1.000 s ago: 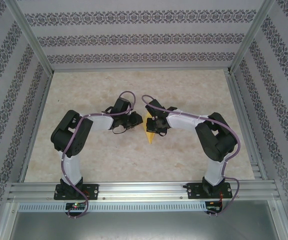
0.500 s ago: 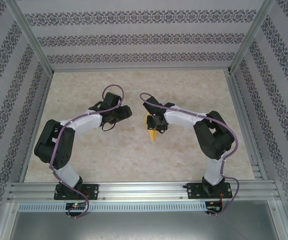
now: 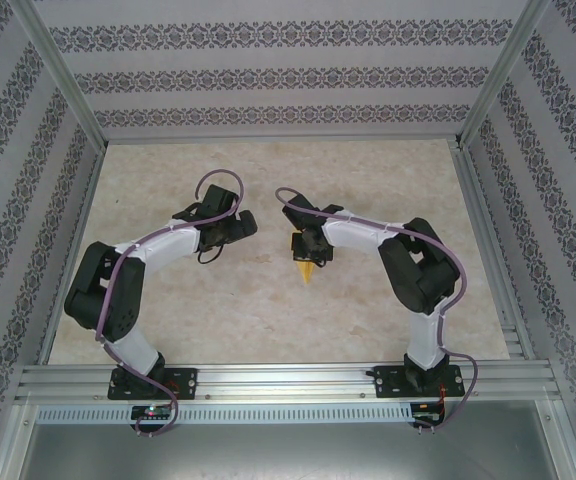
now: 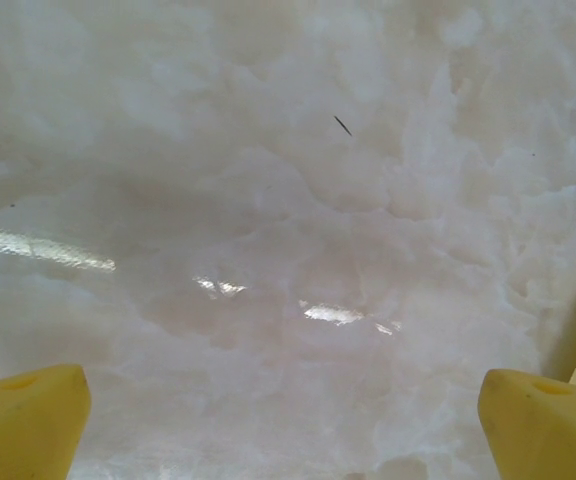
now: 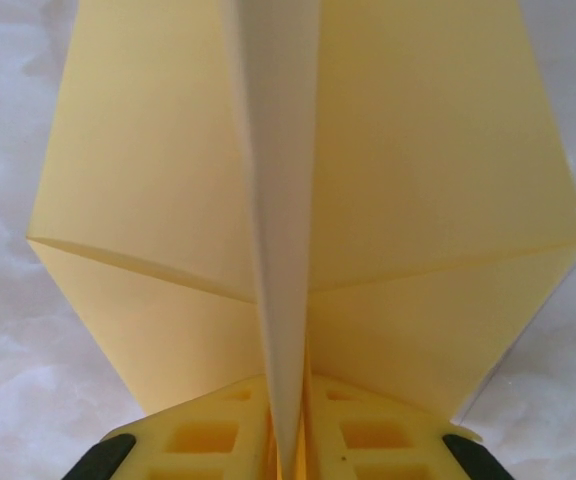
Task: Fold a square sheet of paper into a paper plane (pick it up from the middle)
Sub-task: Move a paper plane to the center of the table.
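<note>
Plane [image 5: 158, 190] sits pinched by its middle fold in the right gripper [image 5: 288, 445], the fold running straight out from the fingers [image 5: 213, 440]. Left gripper [image 4: 283, 410] hangs wide and empty, well apart from it.

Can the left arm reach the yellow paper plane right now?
Probably yes: only bare table lies between the open left pincer and the paper plane, though the right pincer is clamped on its centre fold.
</note>
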